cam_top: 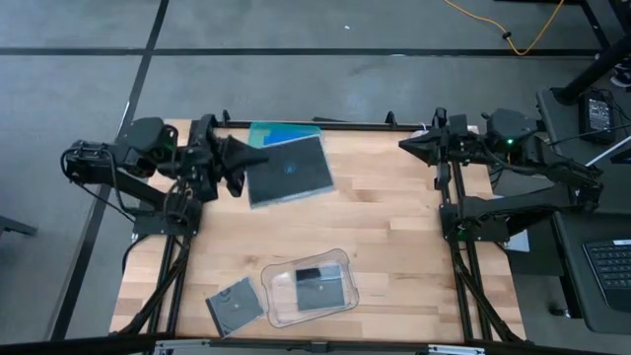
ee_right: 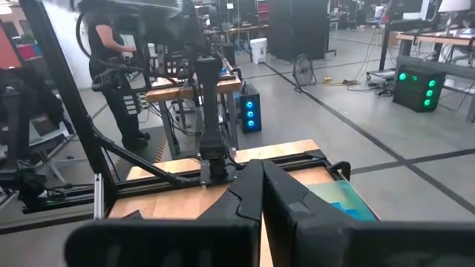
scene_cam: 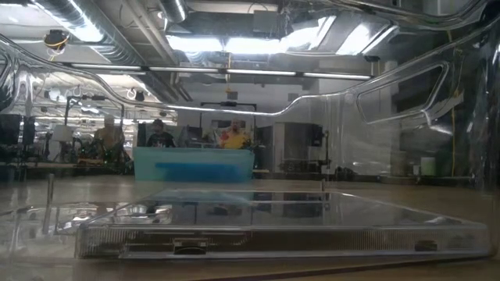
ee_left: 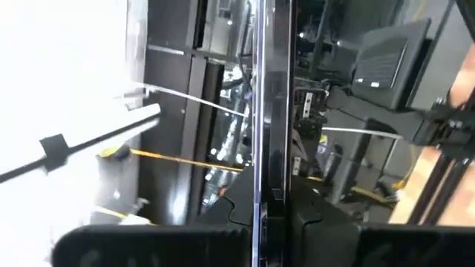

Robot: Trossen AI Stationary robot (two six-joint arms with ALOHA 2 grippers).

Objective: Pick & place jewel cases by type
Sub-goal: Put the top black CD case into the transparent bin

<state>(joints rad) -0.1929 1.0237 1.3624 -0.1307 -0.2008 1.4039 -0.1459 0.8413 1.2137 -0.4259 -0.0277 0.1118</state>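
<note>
In the high view my left gripper (cam_top: 244,163) is shut on a dark grey jewel case with a clear cover (cam_top: 292,170). The case hangs in the air, partly over the teal tray (cam_top: 284,130) at the table's far edge. The left wrist view shows this case (ee_left: 267,111) edge-on between my fingers. A second dark case (cam_top: 318,287) lies flat in the clear rounded tray (cam_top: 340,262) near the table's near edge. A third dark case (cam_top: 235,304) lies flat on the table to that tray's left. My right gripper (cam_top: 406,145) waits shut at the far right, touching nothing. My left gripper pinches the dark jewel case by its left edge (cam_top: 252,170) between the two fingers, coming level from the table's left. The case is lifted clear, its face roughly level and turned slightly askew. In the wrist view its thin edge (ee_left: 269,194) runs straight out between the fingers (ee_left: 319,222).
The low view looks through the clear tray's wall (scene_cam: 273,238) toward the teal tray (scene_cam: 194,164) at the far side. Bare wood lies between the two trays and across the table's right half. People sit at desks in the room behind.
</note>
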